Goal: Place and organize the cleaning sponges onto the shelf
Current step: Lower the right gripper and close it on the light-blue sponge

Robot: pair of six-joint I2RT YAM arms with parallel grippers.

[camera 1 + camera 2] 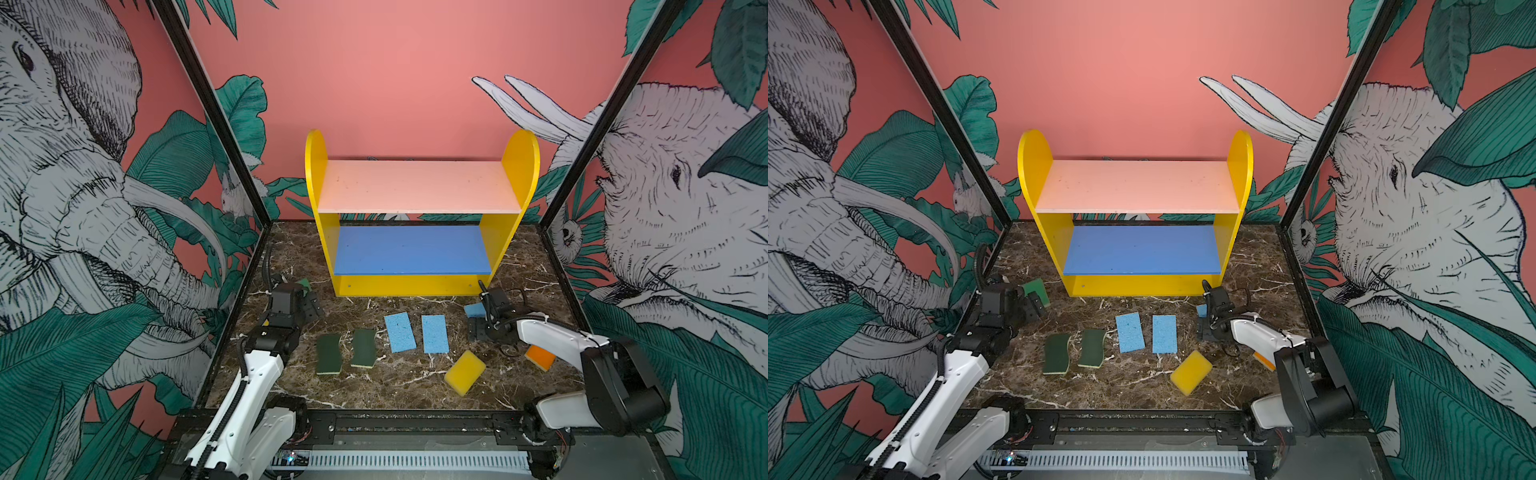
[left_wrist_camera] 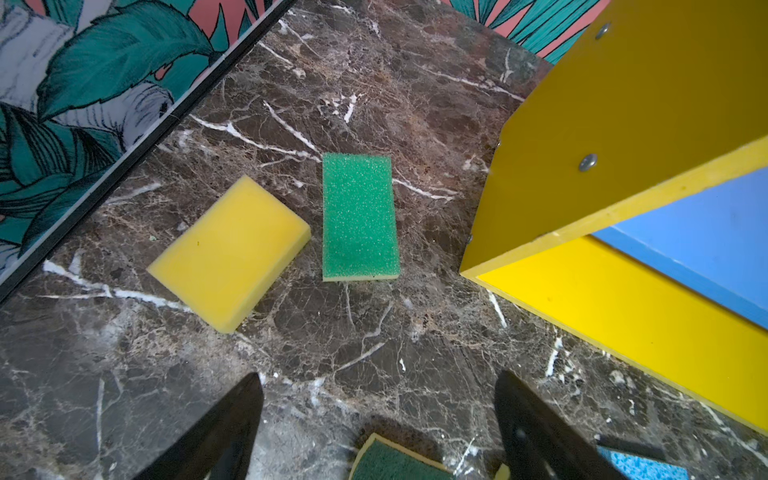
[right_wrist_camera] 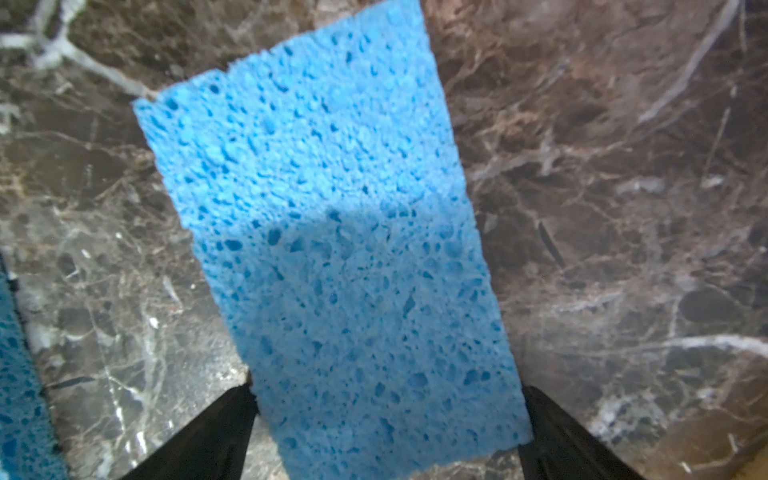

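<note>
The left gripper (image 2: 378,384) is hovering wide-jawed, and the right gripper (image 3: 388,392), wide too, is straddling a light-blue sponge (image 3: 324,216) near its end, perhaps risking a drooping, slipping grip.

- Shelf (image 1: 419,187): rear centre of tabletop (image 1: 395,390).
- Two wavy sponges (image 1: 329,354): side by side, before shelf's left half.
- Three porous sponges (image 1: 400,332): right of these.
- Two block sponges (image 2: 357,216): beside shelf's left end.
- Two further block sponges (image 1: 464,372): front right.

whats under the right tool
A light-blue sponge lies flat on the marble table, between the fingers of the open right tool. In both top views the tool covers most of it.
</note>
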